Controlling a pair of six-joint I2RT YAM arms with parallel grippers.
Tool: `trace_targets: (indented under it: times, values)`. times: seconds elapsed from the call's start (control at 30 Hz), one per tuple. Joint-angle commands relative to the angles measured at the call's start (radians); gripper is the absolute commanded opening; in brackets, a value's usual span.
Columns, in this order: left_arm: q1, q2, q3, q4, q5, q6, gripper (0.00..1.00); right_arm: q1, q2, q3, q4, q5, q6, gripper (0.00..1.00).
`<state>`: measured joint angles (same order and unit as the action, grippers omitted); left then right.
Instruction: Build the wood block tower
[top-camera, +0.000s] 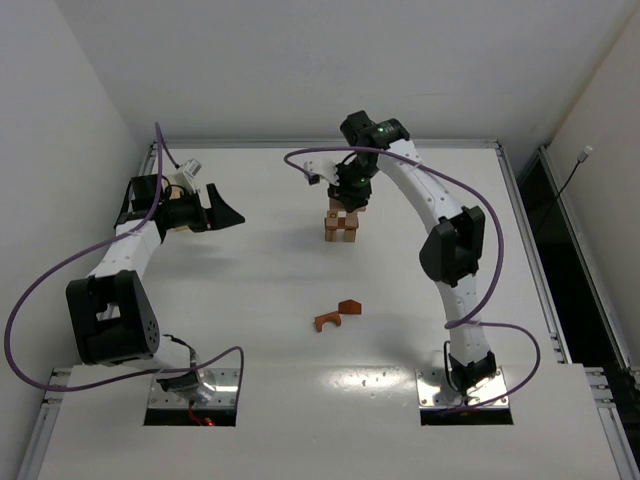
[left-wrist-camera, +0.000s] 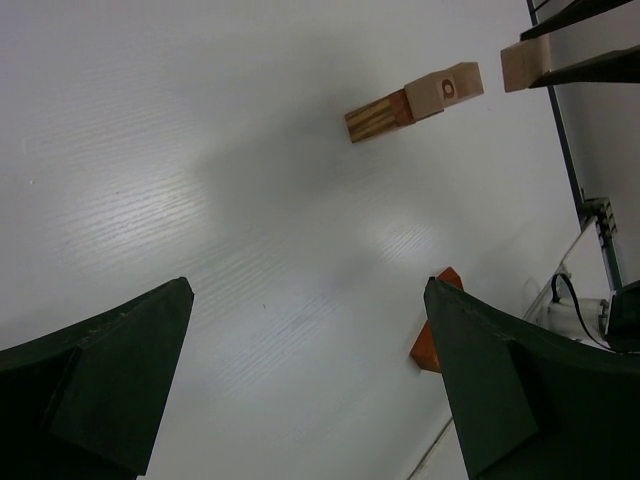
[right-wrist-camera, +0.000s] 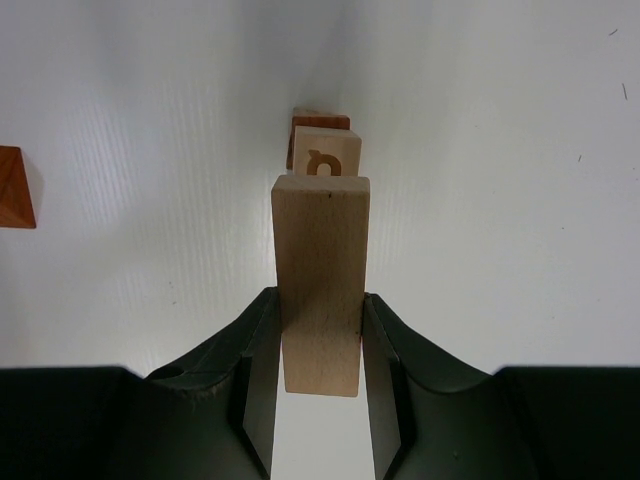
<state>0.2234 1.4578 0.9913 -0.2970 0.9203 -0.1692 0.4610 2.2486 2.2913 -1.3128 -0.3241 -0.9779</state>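
Observation:
The wood block tower (top-camera: 341, 228) stands mid-table as a short stack of pale and reddish-brown blocks. My right gripper (top-camera: 350, 196) hangs just over it, shut on a pale tan bar (right-wrist-camera: 320, 270). In the right wrist view the gripper (right-wrist-camera: 320, 340) clamps the bar's near end. Below the bar are a pale cube (right-wrist-camera: 326, 156) and a reddish block (right-wrist-camera: 320, 123). My left gripper (top-camera: 226, 212) is off to the left, open and empty. Its wrist view shows the gripper (left-wrist-camera: 305, 285) over bare table, with the tower (left-wrist-camera: 413, 100) and the held bar (left-wrist-camera: 520, 64) far off.
A reddish-brown arch (top-camera: 327, 321) and a wedge (top-camera: 349, 306) lie loose on the table in front of the tower. An orange-brown block (left-wrist-camera: 424, 350) peeks out beside my left gripper's right finger. Another corner of one (right-wrist-camera: 12, 188) shows at the left edge of the right wrist view.

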Motion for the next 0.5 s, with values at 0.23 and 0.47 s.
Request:
trace_targets:
  times: [0.23,0.47]
  values:
    - [0.004,0.009,0.0,0.047,0.034,0.005,1.0,0.016,0.052,0.053,0.026,0.031,-0.007,0.0]
    - [0.004,0.009,0.0,0.047,0.034,0.005,1.0,0.034,0.071,0.053,0.035,0.04,0.002,0.0]
